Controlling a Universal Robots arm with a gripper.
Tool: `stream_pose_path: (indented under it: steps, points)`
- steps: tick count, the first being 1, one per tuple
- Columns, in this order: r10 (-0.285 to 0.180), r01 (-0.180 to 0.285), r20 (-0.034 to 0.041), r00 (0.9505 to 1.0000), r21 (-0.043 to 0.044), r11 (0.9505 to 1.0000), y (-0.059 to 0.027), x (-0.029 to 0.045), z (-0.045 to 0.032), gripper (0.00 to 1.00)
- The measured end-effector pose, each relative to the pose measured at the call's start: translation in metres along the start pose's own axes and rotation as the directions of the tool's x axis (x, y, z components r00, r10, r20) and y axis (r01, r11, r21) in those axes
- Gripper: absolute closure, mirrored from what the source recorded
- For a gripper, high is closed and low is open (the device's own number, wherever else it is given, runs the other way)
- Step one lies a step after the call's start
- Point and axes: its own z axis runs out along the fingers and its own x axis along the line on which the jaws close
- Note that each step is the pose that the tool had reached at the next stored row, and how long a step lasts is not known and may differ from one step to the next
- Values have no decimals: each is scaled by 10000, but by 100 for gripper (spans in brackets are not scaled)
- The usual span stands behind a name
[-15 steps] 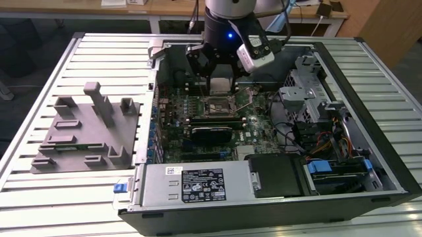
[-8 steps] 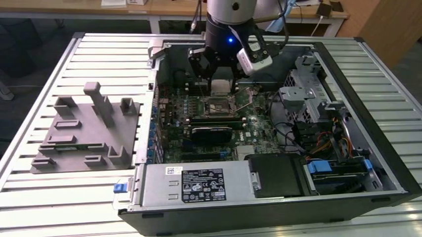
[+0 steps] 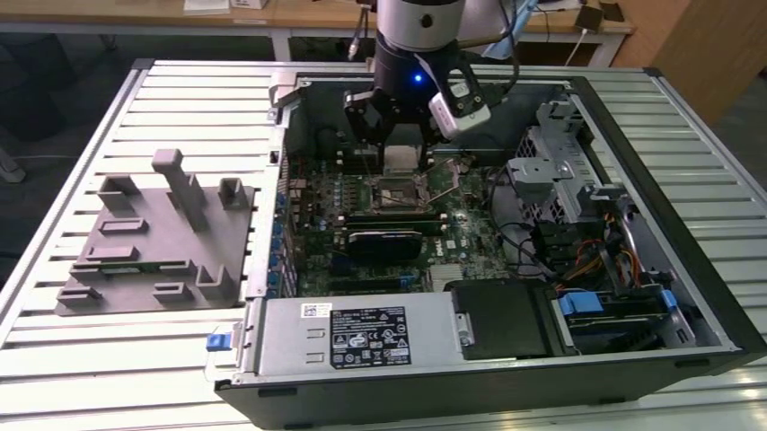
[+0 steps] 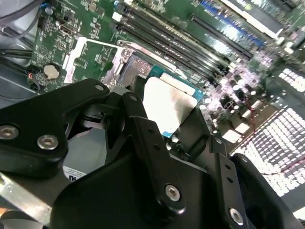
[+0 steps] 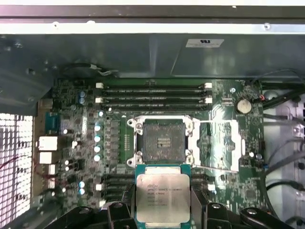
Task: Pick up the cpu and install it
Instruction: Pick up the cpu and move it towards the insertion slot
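In the first wrist view the hand (image 5: 163,212) is clamping the cpu (image 5: 163,191) by two opposite rims, holding it clear of the board (image 5: 71,102), just short of the open socket (image 5: 164,142). The cpu is looking light and stiff yet fragile underneath, so its bare rims are seeming the safest place to hold. Its metal plate is facing away from the board; being square, it is showing no long axis, and its sides are running parallel to the socket's. Beyond, memory slots (image 5: 153,94) are lying before the case wall (image 5: 143,57).

Silvery-grey cpu (image 5: 163,195) with teal rim, black claw (image 5: 163,213), green motherboard (image 5: 64,98).
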Motion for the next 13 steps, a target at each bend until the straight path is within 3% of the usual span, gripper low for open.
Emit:
stream_pose_path:
  steps: [13]
  points:
    - [-24, 24, -9, 10000, 1, 10000, 152, -38, 204, 46]
